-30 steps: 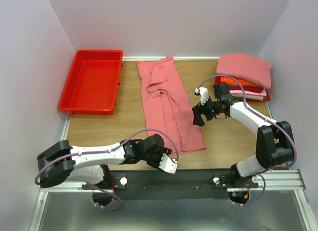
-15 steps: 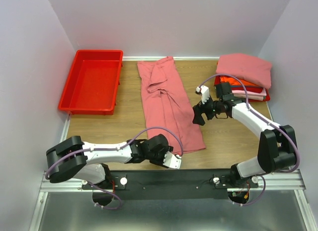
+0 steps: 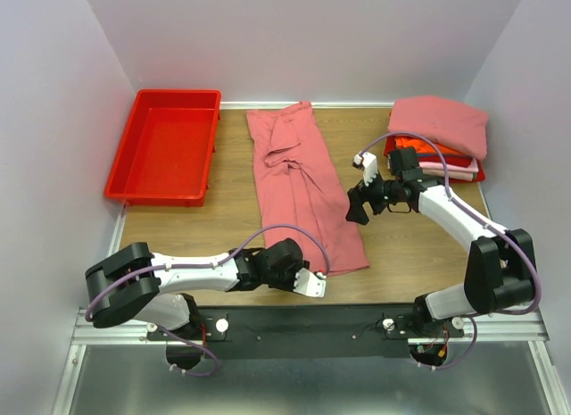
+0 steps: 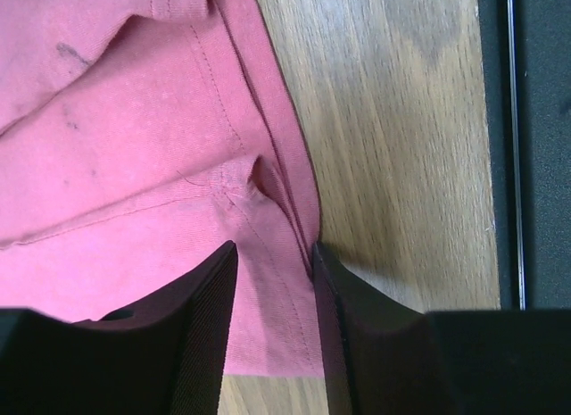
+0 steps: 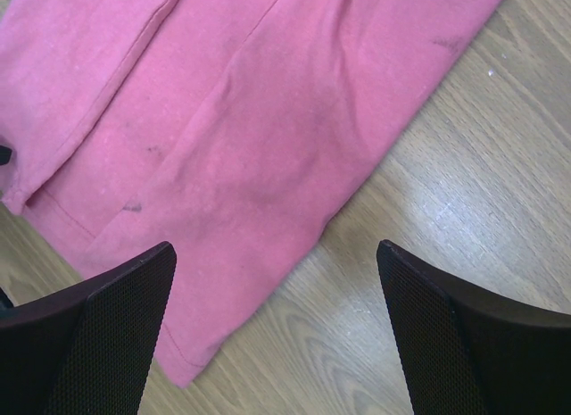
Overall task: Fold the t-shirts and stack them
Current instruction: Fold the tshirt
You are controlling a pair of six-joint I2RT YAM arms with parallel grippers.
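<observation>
A large salmon-pink t-shirt (image 3: 294, 183) lies folded into a long strip down the middle of the table. My left gripper (image 3: 312, 286) sits at its near left corner, jaws drawn close with the hem between them; the cloth (image 4: 134, 120) puckers just past the fingertips of the left gripper (image 4: 275, 250). My right gripper (image 3: 357, 205) hovers wide open and empty over the strip's right edge, and the right wrist view shows the shirt (image 5: 223, 103) below the gripper (image 5: 275, 247). A stack of folded t-shirts (image 3: 439, 120), salmon on top with orange and red beneath, sits at the back right.
A red plastic bin (image 3: 165, 147) stands at the back left. Bare wooden table (image 3: 410, 245) lies to the right of the strip. The table's near edge and a black rail (image 4: 535, 165) are just on the near side of the left gripper.
My left gripper has moved slightly forward and down at the shirt's near left corner. My right gripper has shifted only a little above the shirt's right edge.
</observation>
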